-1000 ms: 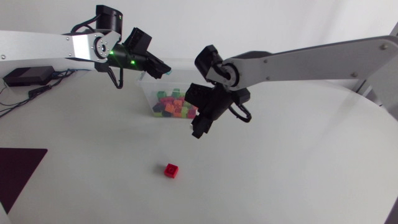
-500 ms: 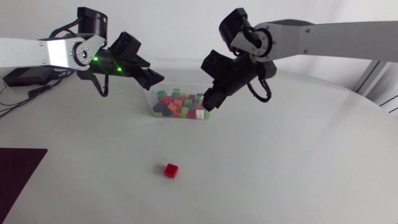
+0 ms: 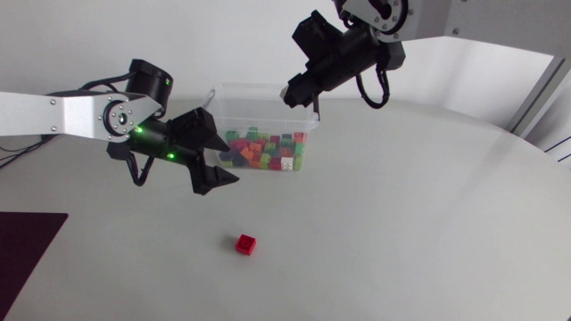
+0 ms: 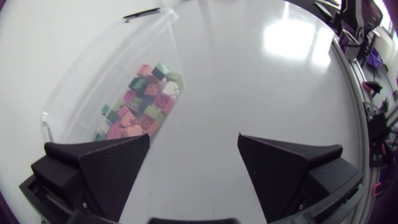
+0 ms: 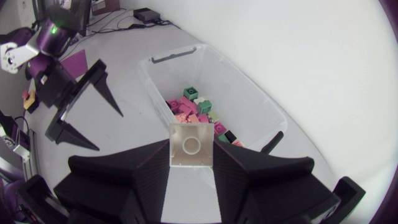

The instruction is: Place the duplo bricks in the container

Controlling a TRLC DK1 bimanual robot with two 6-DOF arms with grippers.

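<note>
Hovering at the one o'clock corner of the clear plastic container (image 3: 245, 111), the right tool (image 3: 300, 94) shows from overhead. The left tool (image 3: 219, 182) hangs at the container's eight o'clock, fingers spread. A small red duplo brick (image 3: 246, 243) sits on the white surface (image 3: 401, 232) at six o'clock, well apart.

From the left wrist, that tool gapes empty, with the mixed coloured bricks (image 4: 146, 102) ahead toward eleven o'clock.

From the right wrist, the tool clamps a white square brick (image 5: 191, 145), the container below and ahead. Released this high near the rim, it could clip the edge and bounce out. The red one may skid if a single finger nudges it.
</note>
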